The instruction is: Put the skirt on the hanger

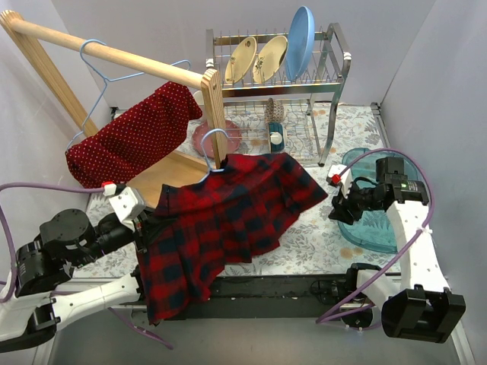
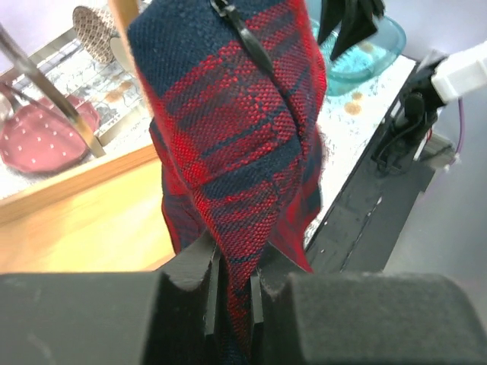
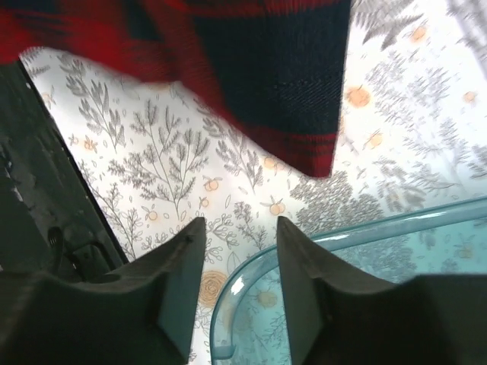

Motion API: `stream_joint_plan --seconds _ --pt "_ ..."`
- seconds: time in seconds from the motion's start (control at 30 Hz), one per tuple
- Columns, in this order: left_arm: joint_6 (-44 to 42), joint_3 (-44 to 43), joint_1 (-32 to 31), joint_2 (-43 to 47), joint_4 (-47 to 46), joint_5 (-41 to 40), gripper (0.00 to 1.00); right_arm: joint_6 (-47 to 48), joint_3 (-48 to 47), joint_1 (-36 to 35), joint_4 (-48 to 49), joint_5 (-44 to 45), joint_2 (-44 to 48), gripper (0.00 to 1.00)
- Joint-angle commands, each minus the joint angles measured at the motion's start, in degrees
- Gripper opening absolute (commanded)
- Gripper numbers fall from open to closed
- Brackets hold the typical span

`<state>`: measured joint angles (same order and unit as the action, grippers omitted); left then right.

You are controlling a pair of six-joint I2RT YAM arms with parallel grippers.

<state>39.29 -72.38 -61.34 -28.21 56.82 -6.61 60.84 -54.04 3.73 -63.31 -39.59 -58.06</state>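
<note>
The red polka-dot skirt point(image 1: 133, 141) hangs from a light-blue wire hanger point(image 1: 97, 68) hooked over the wooden rail point(image 1: 114, 55) at the back left. A larger red-and-dark plaid garment point(image 1: 228, 213) hangs in the air above the table with a second blue hanger hook point(image 1: 215, 148) at its top. My left gripper point(image 1: 144, 224) is shut on a fold of the plaid fabric point(image 2: 228, 137), pinched between the jaws point(image 2: 234, 285). My right gripper point(image 1: 338, 207) is open and empty, hovering over the table at the plaid garment's right corner point(image 3: 304, 99).
A teal glass tray point(image 1: 373, 205) sits at the right, its rim under my right gripper's fingers point(image 3: 304, 251). A metal dish rack point(image 1: 335, 76) with plates stands at the back. A pink plate point(image 1: 217, 137) lies by the rail's wooden post point(image 1: 214, 114).
</note>
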Motion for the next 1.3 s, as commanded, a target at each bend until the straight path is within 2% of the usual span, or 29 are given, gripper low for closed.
stream_joint_plan --seconds 0.0,0.17,0.33,0.43,0.63,0.83,1.0,1.13,1.27 --pt "-6.1 -1.4 0.2 0.7 -3.3 4.2 0.00 2.4 -7.6 0.4 -3.5 -5.8 2.4 0.52" --pt "-13.0 -4.2 0.2 6.8 -2.6 5.8 0.00 -0.7 -9.2 0.4 0.0 -6.5 2.9 0.53" --pt "-16.2 -15.5 0.2 5.9 6.4 -1.2 0.00 -8.4 -9.2 0.8 7.3 -6.2 5.3 0.53" --pt "-17.7 -18.7 0.2 4.7 11.6 -6.8 0.00 -12.3 -9.1 0.9 11.6 -6.7 6.0 0.54" --pt "-19.1 -20.6 0.2 10.0 14.3 -14.1 0.00 -14.0 -7.7 1.1 14.2 -6.8 5.9 0.54" --pt "-22.8 -28.3 0.1 13.5 16.1 -22.1 0.00 -13.9 -7.2 1.4 14.9 -5.7 5.7 0.54" --pt "-22.2 -22.6 -1.1 13.4 14.3 -28.0 0.00 -15.5 -7.0 1.5 16.3 -6.7 4.9 0.54" --pt "-17.5 -16.6 -3.6 9.1 13.0 -30.2 0.00 -16.5 -5.9 1.5 17.5 -7.4 4.7 0.54" --pt "-14.9 -15.2 -5.7 3.9 10.0 -31.8 0.00 -16.2 -5.4 1.6 17.5 -6.9 5.3 0.54"
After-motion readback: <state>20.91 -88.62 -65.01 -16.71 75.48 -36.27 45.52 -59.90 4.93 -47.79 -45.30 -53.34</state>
